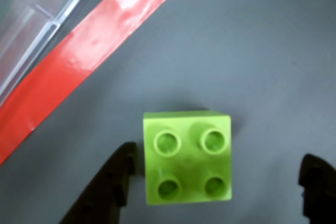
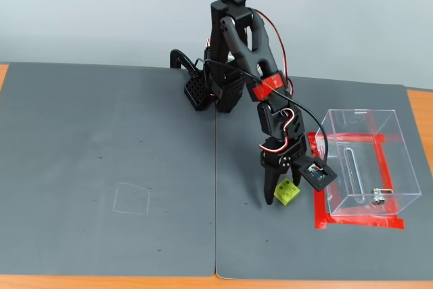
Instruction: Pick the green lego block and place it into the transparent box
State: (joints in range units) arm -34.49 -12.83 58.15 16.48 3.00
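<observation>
The small lime-green square plastic lego block [image 1: 187, 157] with four round studs on top sits flat on the dark grey mat [image 2: 108, 140] that covers the desk, studs facing up. In the wrist view the black two-finger hand [image 1: 220, 190] straddles it with its jaws spread apart: the left finger [image 1: 113, 182] stands just beside the block's left face, perhaps brushing it, though contact is unclear, while the right finger [image 1: 317, 182] is well clear of the block's right side. So the hand is open and grips nothing.

In the fixed view the black arm [image 2: 243, 52] reaches forward and down from its base at the back of the mat, and the hand [image 2: 279, 197] hangs low over the block [image 2: 287, 192], its fingertips close to the mat.

The transparent acrylic box [image 2: 369, 160] with thin see-through walls stands just to the right of the block in the fixed view, apart from it, inside a rectangle of red tape [image 2: 357, 222] stuck to the mat. A narrow slot runs front to back along the box, and a small metal fitting [image 2: 377, 199] shows near its front. In the wrist view a corner of the box [image 1: 31, 30] and a strip of the red tape [image 1: 89, 51] lie at upper left.

A faint square outline [image 2: 132, 199] is drawn on the left half of the mat.
</observation>
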